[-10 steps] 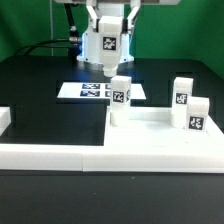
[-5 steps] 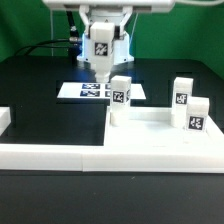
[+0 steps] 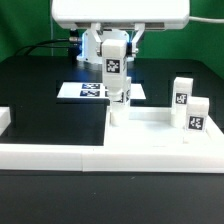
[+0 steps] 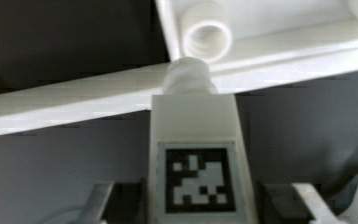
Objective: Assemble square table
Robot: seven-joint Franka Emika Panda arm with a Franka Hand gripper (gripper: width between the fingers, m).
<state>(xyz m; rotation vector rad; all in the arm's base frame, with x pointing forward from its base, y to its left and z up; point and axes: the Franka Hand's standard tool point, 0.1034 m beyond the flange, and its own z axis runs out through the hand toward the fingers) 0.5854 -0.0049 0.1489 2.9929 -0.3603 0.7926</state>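
A white tagged leg hung upright in the gripper, jaws clamped on it, its tip over a corner socket of the tabletop on the black table. Two more legs stood at the exterior view's right.

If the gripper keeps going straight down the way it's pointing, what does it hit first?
Probably the empty round socket directly beneath the gripper, at the corner of the white plastic square tabletop. The held tagged leg lies between the fingers, so its tip would meet first; depth is unclear.
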